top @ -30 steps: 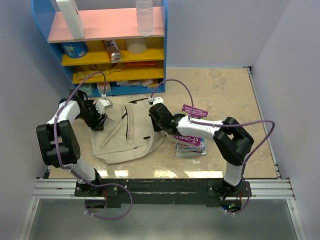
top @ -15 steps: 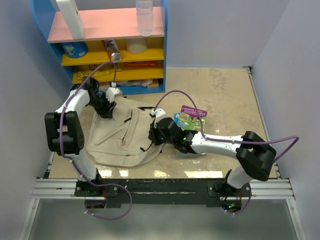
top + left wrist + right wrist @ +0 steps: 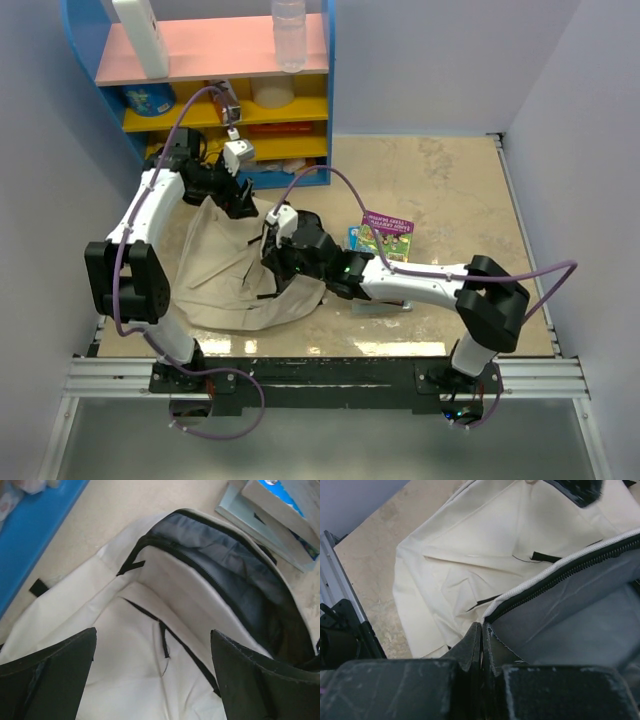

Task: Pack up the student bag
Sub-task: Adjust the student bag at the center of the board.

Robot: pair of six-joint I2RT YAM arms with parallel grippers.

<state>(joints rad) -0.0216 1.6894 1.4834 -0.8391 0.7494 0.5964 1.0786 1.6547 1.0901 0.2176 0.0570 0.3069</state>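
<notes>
The student bag is a cream fabric backpack with black zippers, lying at the left of the table. Its main opening is held apart and shows the dark grey lining. My right gripper is shut on the zippered rim of that opening, pinching the edge. My left gripper hovers over the bag's far end. Its jaws stand wide apart and empty, above the front pocket's zipper pull.
A stack of books lies just right of the bag and shows in the left wrist view. A blue shelf unit with bottles and boxes stands behind the bag, and its base is close to the left gripper.
My right gripper has moved left along the bag and pulled the rim up, opening the bag. My left gripper has moved farther back and right, towards the shelf.
</notes>
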